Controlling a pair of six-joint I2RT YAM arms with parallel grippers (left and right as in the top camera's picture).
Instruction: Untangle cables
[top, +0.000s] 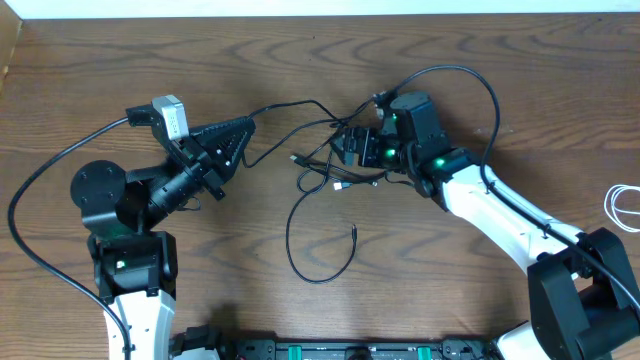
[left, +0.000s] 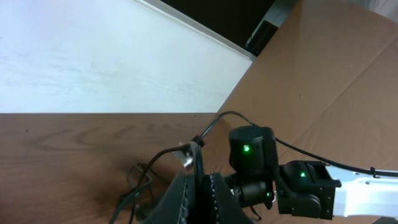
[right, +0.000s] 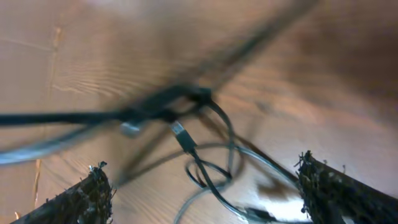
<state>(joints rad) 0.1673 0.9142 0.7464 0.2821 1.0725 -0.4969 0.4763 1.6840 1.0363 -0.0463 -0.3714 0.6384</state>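
Left gripper (top: 247, 128): the jaws are almost shut and pinch a black cable (top: 285, 107), which runs from the tips toward the knot (top: 335, 172).
Why held so: probably to anchor one strand out to the side, so it stays lifted and clear while the knot is worked.
Right gripper (top: 352, 150): the jaws are spread wide and hold nothing. It hangs right over the knot, with the crossed strands lying between its fingers (right: 90, 196). I cannot tell whether it touches them.
Why placed so: it looks lined up to pick a strand out of the crossing.
Knot: it sits mid-table (top: 480, 60), with black cords looped over one another. A slack loop (top: 320, 250) trails toward the near edge.
White cable (top: 625, 205): it lies at the far right edge, well apart from the knot and from both grippers.
Progress: the black cords are not yet separated.
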